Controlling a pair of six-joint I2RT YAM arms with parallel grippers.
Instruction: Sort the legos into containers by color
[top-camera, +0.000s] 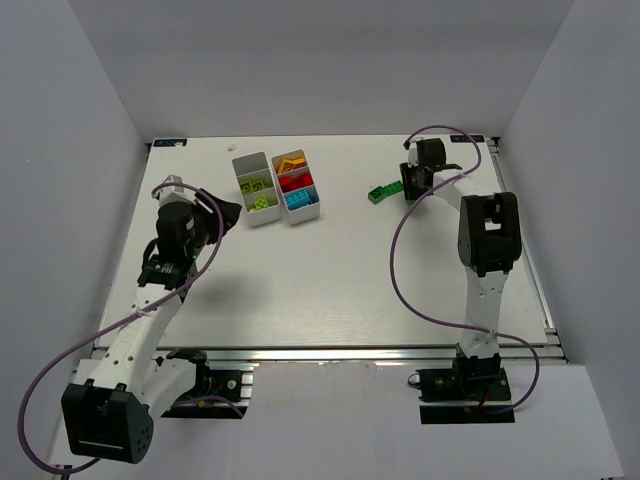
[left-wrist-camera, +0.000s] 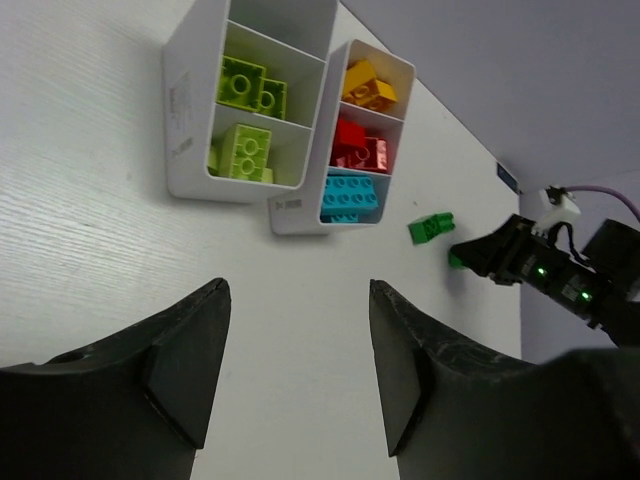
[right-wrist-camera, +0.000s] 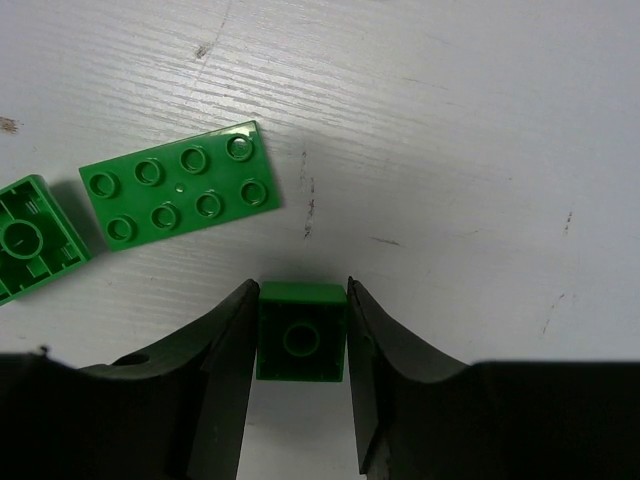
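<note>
**Right claw picking up a dark green brick**

The right claw (right-wrist-camera: 300, 305) is gripping a small dark green brick (right-wrist-camera: 301, 345). Both fingers are pressing flat against its sides, and the brick seems to be resting on the table (right-wrist-camera: 450, 120). This looks like the pick-up step for the dark greens. Just ahead of the fingertips and to their left, a flat green brick (right-wrist-camera: 180, 186) is lying studs up. Further left, an upturned green brick (right-wrist-camera: 30, 235) is showing its hollow underside. Both are lying apart from the gripped one.

The next move is probably calling for a straight lift, clear of those neighbours. A carry would then follow to the two white trays (left-wrist-camera: 185, 110), which are sitting well away on this claw's left.

The left claw (left-wrist-camera: 298, 290) is hanging open and empty, with the trays just beyond its fingertips.

Only the right wrist view is showing the finger contact; from overhead the bricks are merging into one green patch. The left wrist and overhead views are both showing the tray contents clearly. Lime bricks (left-wrist-camera: 243, 150) are filling two compartments of one tray, and yellow bricks (left-wrist-camera: 368, 88), red bricks (left-wrist-camera: 360, 150) and cyan bricks (left-wrist-camera: 352, 192) are filling the other. One empty compartment (left-wrist-camera: 285, 25), farthest from the left claw, is the likely home for dark green.
</note>
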